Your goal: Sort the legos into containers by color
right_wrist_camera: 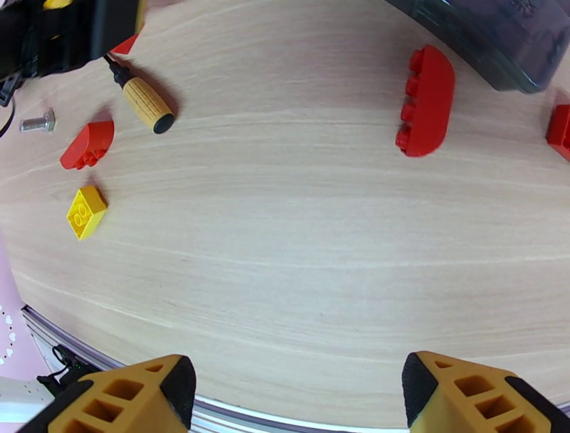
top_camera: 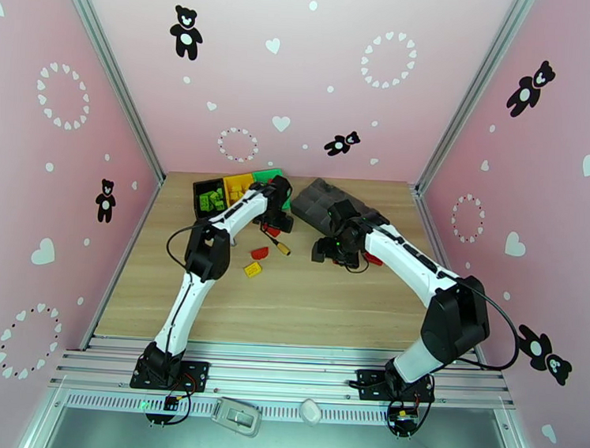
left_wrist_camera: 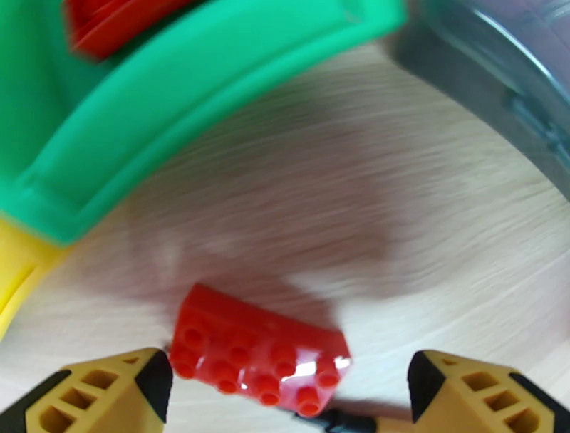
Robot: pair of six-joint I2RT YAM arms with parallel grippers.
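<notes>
Left arm (top_camera: 215, 244) stretched forward, jaws spread wide, right arm (top_camera: 415, 263) bent inward, jaws apart, holding nothing

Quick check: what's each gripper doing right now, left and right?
Left gripper: open, either side of a red brick, not gripping it.
Right gripper: open, holding nothing.

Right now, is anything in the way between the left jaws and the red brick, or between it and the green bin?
Nothing visible is. The red brick lies between the open left jaws, and just bare table separates it from the green bin.
</notes>
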